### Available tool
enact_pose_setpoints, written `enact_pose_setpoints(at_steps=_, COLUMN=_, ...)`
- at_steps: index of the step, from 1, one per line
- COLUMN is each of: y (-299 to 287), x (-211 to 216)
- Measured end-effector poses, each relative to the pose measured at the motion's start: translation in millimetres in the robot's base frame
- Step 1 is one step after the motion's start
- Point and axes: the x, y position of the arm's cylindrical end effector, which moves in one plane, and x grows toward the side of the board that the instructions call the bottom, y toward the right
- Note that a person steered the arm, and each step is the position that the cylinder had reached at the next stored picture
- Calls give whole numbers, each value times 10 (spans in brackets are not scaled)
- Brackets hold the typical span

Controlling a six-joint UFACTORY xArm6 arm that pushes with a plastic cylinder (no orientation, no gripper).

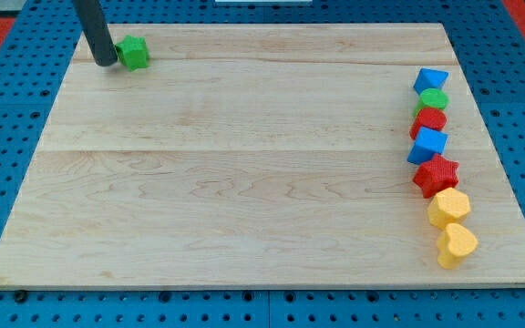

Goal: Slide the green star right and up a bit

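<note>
My tip (pixel 106 63) touched the green star (pixel 134 53) from its left, upper left of the worktop (pixel 244 164); I had no jaws.

green star (pixel 134 53), flat, board's top-left corner

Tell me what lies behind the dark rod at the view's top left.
The small green star block sits just right of my tip, apparently touching. The rod covers the star's left edge and a strip of the wooden board and of the blue table beyond it.
</note>
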Motion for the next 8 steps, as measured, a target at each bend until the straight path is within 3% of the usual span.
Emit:
enact_pose_setpoints(at_steps=1, y=261, x=-32)
enact_pose_setpoints(at_steps=2, y=-178, x=64)
enact_pose_setpoints(at_steps=3, y=269, x=389)
enact_pose_setpoints(at_steps=5, y=465, x=-26)
enact_pose_setpoints(at_steps=6, y=260, x=118)
enact_pose_setpoints(at_steps=7, y=591, x=429)
enact_pose_setpoints(at_steps=8, y=1107, x=343)
